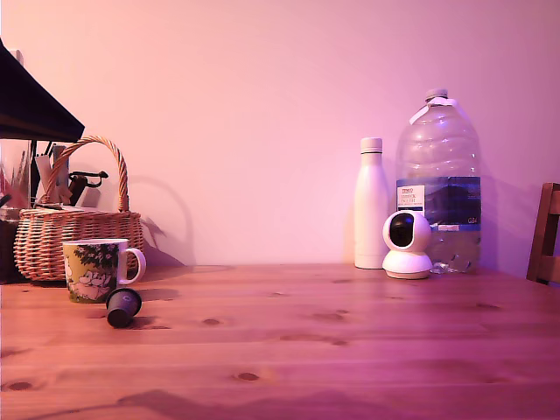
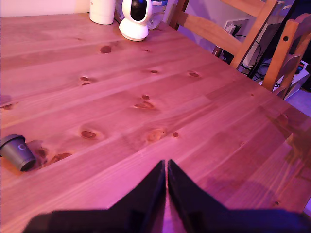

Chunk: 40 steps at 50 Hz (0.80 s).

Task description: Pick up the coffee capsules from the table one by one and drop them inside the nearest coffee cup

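Observation:
One dark cone-shaped coffee capsule [image 1: 123, 307] lies on its side on the wooden table [image 1: 350, 350], just in front of the white coffee cup [image 1: 94, 269] with a green-and-yellow print at the exterior view's left. In the wrist view the same capsule [image 2: 17, 152] lies well off to the side of my gripper [image 2: 166, 163]. The two black fingers meet at their tips with nothing between them, hovering over bare wood. Part of the arm shows at the top left in the exterior view.
A wicker basket [image 1: 74, 219] stands behind the cup. At the back of the table are a white bottle [image 1: 371, 206], a large water jug [image 1: 437, 179] and a small white camera [image 1: 408, 245]. Wooden chairs [image 2: 228, 34] stand past the table's edge.

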{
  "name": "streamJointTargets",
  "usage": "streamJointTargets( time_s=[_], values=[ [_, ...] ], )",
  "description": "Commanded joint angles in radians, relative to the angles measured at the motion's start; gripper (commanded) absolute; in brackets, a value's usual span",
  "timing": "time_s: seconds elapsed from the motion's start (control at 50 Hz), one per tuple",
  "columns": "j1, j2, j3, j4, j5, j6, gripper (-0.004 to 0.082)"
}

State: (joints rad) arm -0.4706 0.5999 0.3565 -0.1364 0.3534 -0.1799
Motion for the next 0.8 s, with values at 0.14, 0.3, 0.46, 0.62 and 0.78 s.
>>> streamJointTargets(
  time_s=[0.14, 0.3, 0.46, 0.62, 0.78],
  values=[
    [0.005, -0.005, -0.021, 0.002, -0.01, -0.004, 0.0022],
    [0.005, -0.005, -0.021, 0.002, -0.01, -0.004, 0.0022],
    [0.005, -0.004, -0.021, 0.0, -0.027, -0.004, 0.0025],
    [0.019, -0.005, -0.021, -0.021, -0.097, -0.004, 0.0025],
    [0.064, -0.005, -0.021, -0.028, -0.175, -0.004, 0.0026]
  ],
)
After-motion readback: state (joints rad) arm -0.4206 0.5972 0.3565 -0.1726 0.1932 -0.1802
